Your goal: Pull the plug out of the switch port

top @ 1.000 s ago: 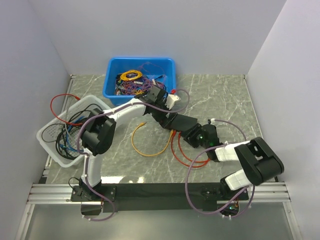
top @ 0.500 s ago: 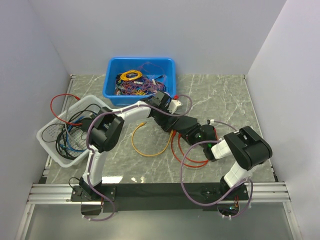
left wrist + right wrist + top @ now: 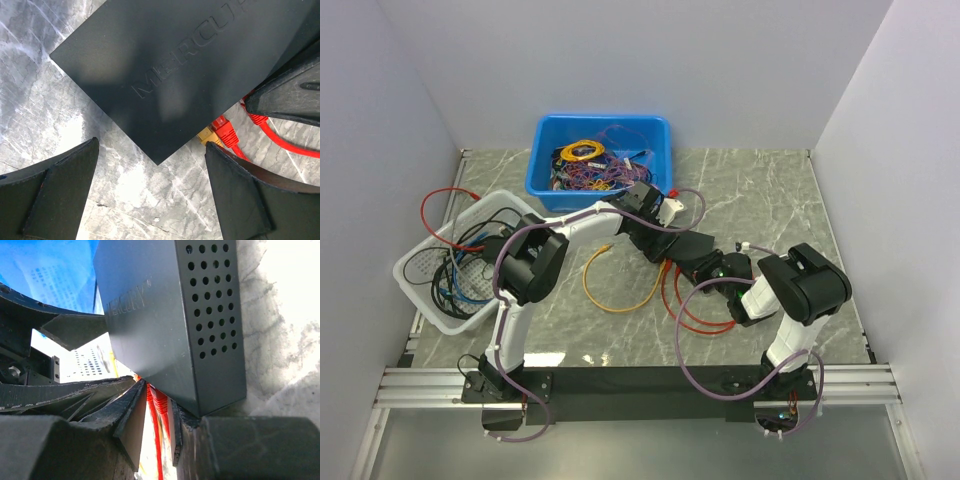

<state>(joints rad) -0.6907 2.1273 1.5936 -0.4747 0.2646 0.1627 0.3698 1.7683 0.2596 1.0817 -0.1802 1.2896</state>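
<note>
The switch (image 3: 672, 243) is a flat matte-black box, mostly covered by both arms in the top view. In the left wrist view its corner (image 3: 165, 65) points down between my left gripper's (image 3: 151, 146) wide-open fingers, which hold nothing. A red plug (image 3: 227, 132) and a yellow plug (image 3: 206, 136) sit in its edge. My right gripper (image 3: 156, 426) straddles the red plug (image 3: 160, 401) at the switch (image 3: 165, 315). Its jaws are narrow: the right pad lies against the plug and a slit of light shows on the left.
A blue bin (image 3: 546, 160) of tangled cables stands at the back. A white basket (image 3: 415, 262) of cables stands at the left. An orange cable (image 3: 610, 298) and red cable loops (image 3: 698, 318) lie in front of the switch. My right finger (image 3: 285, 100) shows in the left wrist view.
The right arm's elbow has swung left and inward, bringing its wrist closer to the switch. The left arm moved down a second ago, then stayed still.
</note>
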